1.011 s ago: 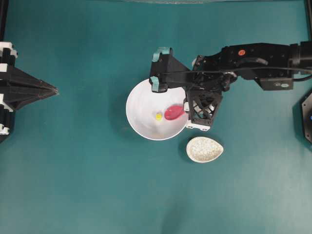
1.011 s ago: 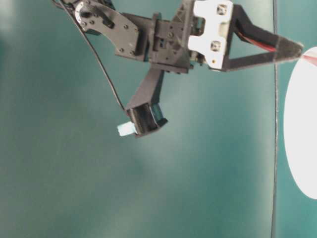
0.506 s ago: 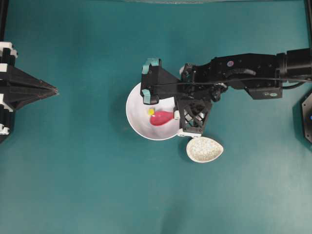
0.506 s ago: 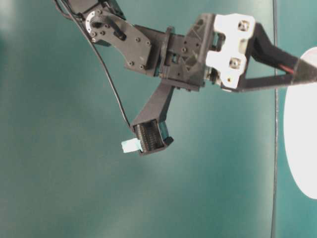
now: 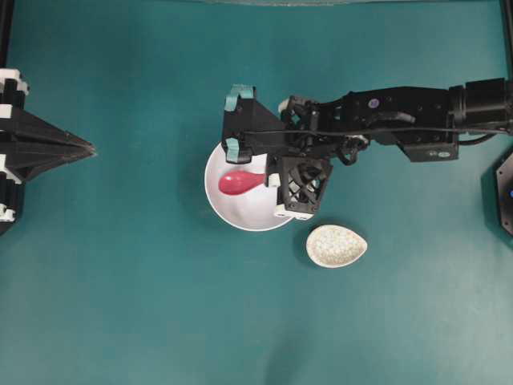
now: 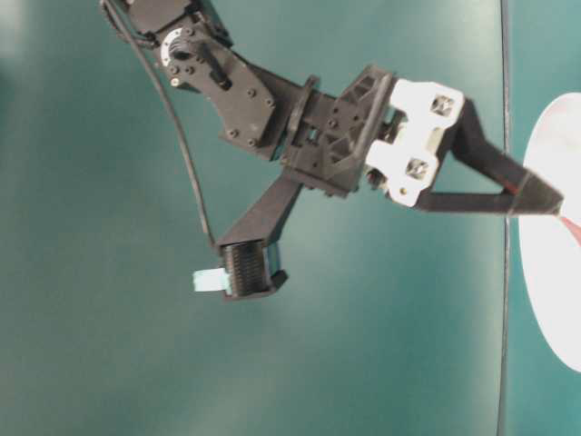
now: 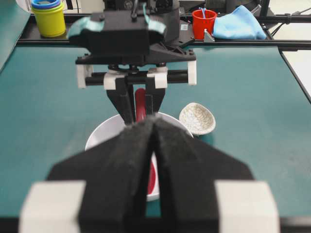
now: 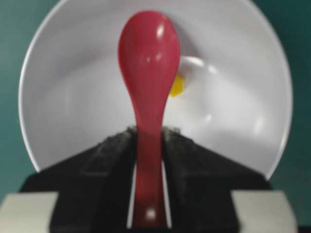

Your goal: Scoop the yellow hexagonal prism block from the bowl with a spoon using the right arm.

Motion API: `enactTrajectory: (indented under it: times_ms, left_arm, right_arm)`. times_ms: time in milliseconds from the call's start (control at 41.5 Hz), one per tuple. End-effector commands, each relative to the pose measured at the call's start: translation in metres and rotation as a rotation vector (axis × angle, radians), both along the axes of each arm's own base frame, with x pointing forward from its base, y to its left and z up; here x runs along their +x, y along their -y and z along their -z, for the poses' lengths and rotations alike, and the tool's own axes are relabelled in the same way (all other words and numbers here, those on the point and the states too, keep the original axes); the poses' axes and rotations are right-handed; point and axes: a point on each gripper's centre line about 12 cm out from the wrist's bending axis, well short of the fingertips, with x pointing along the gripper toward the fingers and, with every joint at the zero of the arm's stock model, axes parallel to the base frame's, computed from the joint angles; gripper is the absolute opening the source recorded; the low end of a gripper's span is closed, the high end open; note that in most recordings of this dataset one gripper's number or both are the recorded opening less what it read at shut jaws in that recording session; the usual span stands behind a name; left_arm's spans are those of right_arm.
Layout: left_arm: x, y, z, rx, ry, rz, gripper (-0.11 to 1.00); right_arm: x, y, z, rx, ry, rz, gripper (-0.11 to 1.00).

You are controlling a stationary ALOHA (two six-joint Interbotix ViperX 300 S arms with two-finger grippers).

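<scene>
Yellow hexagonal prism block (image 8: 177,85): one tiny piece, lying on the inner floor of the bowl (image 8: 73,111), just right of centre in the right wrist view. It sits tight against the right edge of the spoon's scoop and is partly hidden by it; it cannot be made out from overhead.

Bowl (image 5: 240,212): white, glossy, round, centre of the overhead view on the teal table (image 5: 144,289).

Spoon (image 5: 240,182): pink-red, scoop over the left half of the bowl in the overhead view, handle running right into the right gripper (image 8: 148,145).

Right gripper: jaws clamped on the spoon's handle, one pad on each side. Its arm (image 5: 401,120) reaches in from the right edge of the overhead view.

Left gripper (image 5: 90,148): at the far left edge of the overhead view, well apart from the bowl, jaws pressed together, holding nothing.

Speckled cream dish (image 5: 336,245): egg-shaped, just to the lower right of the bowl, apart from it.
</scene>
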Motion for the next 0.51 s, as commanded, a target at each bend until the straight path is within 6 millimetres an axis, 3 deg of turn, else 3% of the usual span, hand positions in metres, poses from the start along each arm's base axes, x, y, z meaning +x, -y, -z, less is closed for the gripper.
enactTrajectory:
  times_ms: [0, 265, 482]
  left_arm:
    - [0.002, 0.000, -0.012, 0.002, 0.028, 0.000, 0.00]
    - [0.002, 0.000, -0.012, 0.002, 0.031, 0.000, 0.00]
    - [0.002, 0.000, -0.012, 0.002, 0.029, 0.000, 0.00]
  right_arm:
    - [0.003, 0.000, -0.036, -0.016, 0.086, -0.005, 0.25]
    - [-0.016, -0.002, -0.076, -0.027, 0.094, -0.015, 0.25]
    - [-0.033, -0.005, -0.090, -0.019, 0.049, -0.026, 0.25]
